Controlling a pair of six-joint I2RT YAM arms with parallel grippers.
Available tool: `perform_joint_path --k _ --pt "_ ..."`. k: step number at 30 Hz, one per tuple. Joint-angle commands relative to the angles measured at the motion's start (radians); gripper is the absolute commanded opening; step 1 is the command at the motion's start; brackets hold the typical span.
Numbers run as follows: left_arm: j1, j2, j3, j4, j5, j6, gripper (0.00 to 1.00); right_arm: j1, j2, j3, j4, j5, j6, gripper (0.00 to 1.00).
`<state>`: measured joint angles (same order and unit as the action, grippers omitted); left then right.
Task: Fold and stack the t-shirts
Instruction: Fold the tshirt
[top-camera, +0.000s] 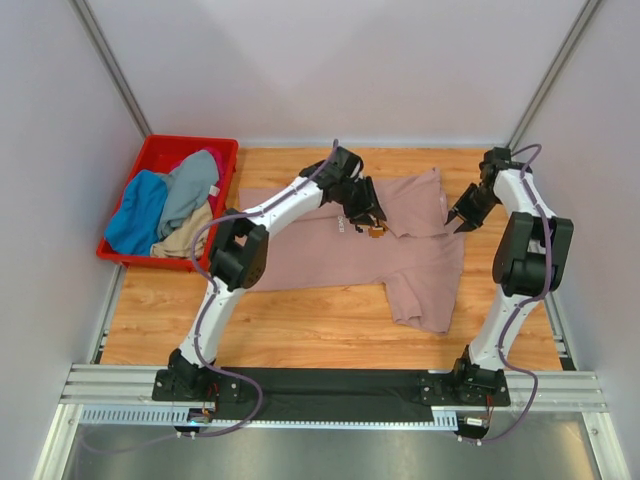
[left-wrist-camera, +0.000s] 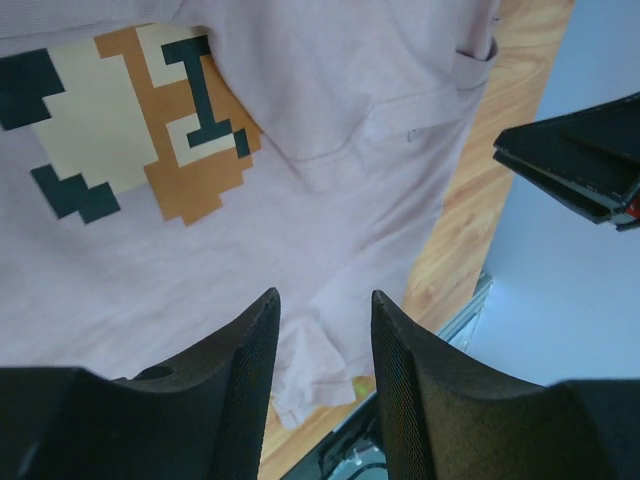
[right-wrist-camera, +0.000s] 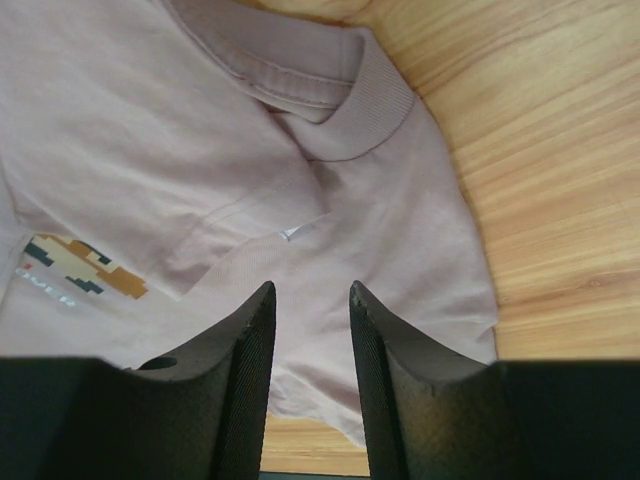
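Just beneath left hand (left-wrist-camera: 325, 300) and right hand (right-wrist-camera: 312, 290), dusty-pink t-shirt (top-camera: 420, 255); both parted, empty.

Right hand (right-wrist-camera: 312, 290) hangs parted over the pink t-shirt (right-wrist-camera: 150, 130) near its collar (right-wrist-camera: 372, 105).

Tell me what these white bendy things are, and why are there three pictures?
They are two robot arms bolted to a wooden table. One picture looks down from above. The other two come from little cameras on each arm's wrist, so you see that arm's own black fingers. A pink t-shirt with a pixel print lies spread on the table. A red crate holds more crumpled clothes. The left gripper and the right gripper are both open over the shirt, holding nothing.
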<state>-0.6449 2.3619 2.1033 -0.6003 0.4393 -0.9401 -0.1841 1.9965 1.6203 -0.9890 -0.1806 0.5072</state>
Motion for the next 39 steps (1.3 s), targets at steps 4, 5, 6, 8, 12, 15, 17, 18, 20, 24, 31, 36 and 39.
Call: perform_joint_path --k 4,5,6,8,12,15,17,18,20,24,31,36,39 --pt "-0.005 0.105 0.032 0.168 0.021 -0.15 0.5 0.003 -0.01 -0.065 0.067 0.029 0.017 0.39" --pt "-0.007 0.115 0.049 0.175 0.021 -0.172 0.51 0.005 -0.002 -0.063 0.072 0.03 0.019 0.39" --pt "-0.01 0.135 0.055 0.191 0.021 -0.184 0.51 0.003 0.002 -0.063 0.078 0.032 0.025 0.39" --pt "-0.013 0.157 0.067 0.203 0.024 -0.218 0.52 0.003 0.016 -0.066 0.101 0.036 0.031 0.39" --pt "-0.03 0.183 0.07 0.218 0.026 -0.23 0.52 0.003 0.036 -0.059 0.119 0.043 0.043 0.4" --pt "-0.038 0.189 0.058 0.234 0.022 -0.23 0.53 0.003 0.044 -0.066 0.15 0.032 0.056 0.4" --pt "-0.044 0.192 0.061 0.235 0.019 -0.23 0.53 0.003 0.061 -0.068 0.162 0.015 0.06 0.4" --pt "-0.045 0.198 0.063 0.237 0.015 -0.229 0.54 0.003 0.067 -0.068 0.168 0.012 0.06 0.4" --pt "-0.047 0.203 0.069 0.243 0.01 -0.229 0.54 0.003 0.071 -0.077 0.182 0.019 0.063 0.4" --pt "-0.055 0.214 0.077 0.231 -0.001 -0.229 0.55 0.003 0.087 -0.08 0.182 0.035 0.062 0.38" --pt "-0.065 0.235 0.096 0.246 0.001 -0.261 0.55 0.003 0.068 -0.103 0.194 0.043 0.06 0.15" --pt "-0.068 0.24 0.103 0.26 -0.002 -0.289 0.55 0.003 0.047 -0.112 0.194 0.018 0.063 0.02" --pt "-0.071 0.246 0.109 0.267 -0.002 -0.299 0.54 0.003 0.03 -0.125 0.197 0.012 0.063 0.0"
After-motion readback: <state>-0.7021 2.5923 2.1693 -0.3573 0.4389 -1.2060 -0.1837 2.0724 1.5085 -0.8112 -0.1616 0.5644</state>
